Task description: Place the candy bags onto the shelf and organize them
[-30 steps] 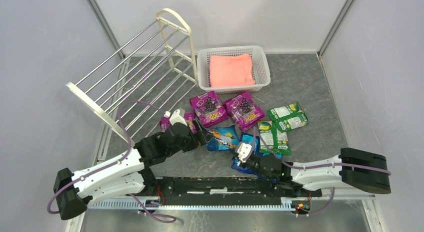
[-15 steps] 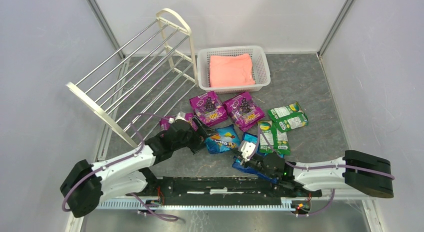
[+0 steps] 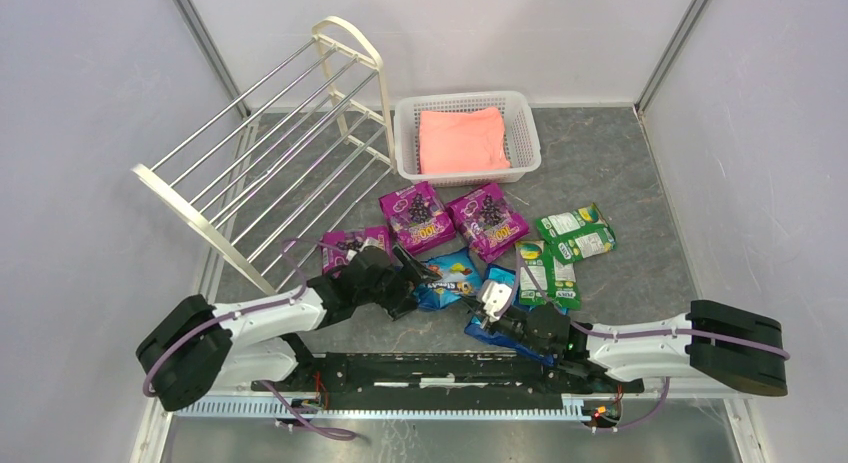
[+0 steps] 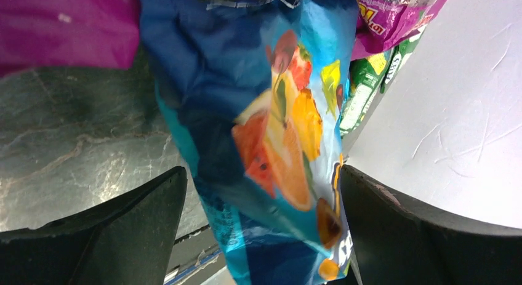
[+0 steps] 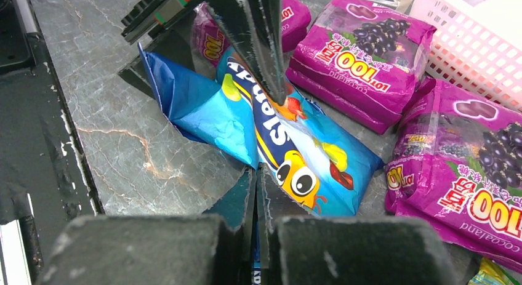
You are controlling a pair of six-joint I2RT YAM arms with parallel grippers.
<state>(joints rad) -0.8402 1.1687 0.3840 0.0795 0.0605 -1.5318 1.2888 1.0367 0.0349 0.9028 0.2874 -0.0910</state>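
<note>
Status: left tool (image 4: 261, 174) is wide open and low over the worktop (image 3: 620, 163), jaws straddling the large blue bag (image 4: 246, 82) with the fruit print; in the left wrist view one finger stands clear of the bag, the other sits right at its edge, contact there cannot be told; nothing is clamped. That bag is held up by the right tool at mid-scene, just ahead of the arm bases.

Right tool (image 5: 256, 186) is fully closed, fingers pressed together, pinching the edge of the large blue bag; it hangs over the smaller blue bags (image 3: 500, 276) just right of the large one and points toward the left tool.

One purple bag (image 3: 350, 248) lies just beside the left tool, to its left; a pair of purple bags (image 3: 415, 215) lies side by side beyond the large blue bag, between it and the basket (image 3: 530, 133); green-and-white bags (image 3: 575, 233) cluster to the right of that pair, overlapping each other.

Shelf (image 3: 200, 228) stands at the rear left of the worktop, by the left wall; silver rods run between its two cream loop end frames; every bag in view but the large blue one is on the worktop, none on the rods yet.

Basket is white mesh, rear centre, just right of the shelf's far end; folded pink cloth (image 3: 460, 138) lies inside it.
</note>
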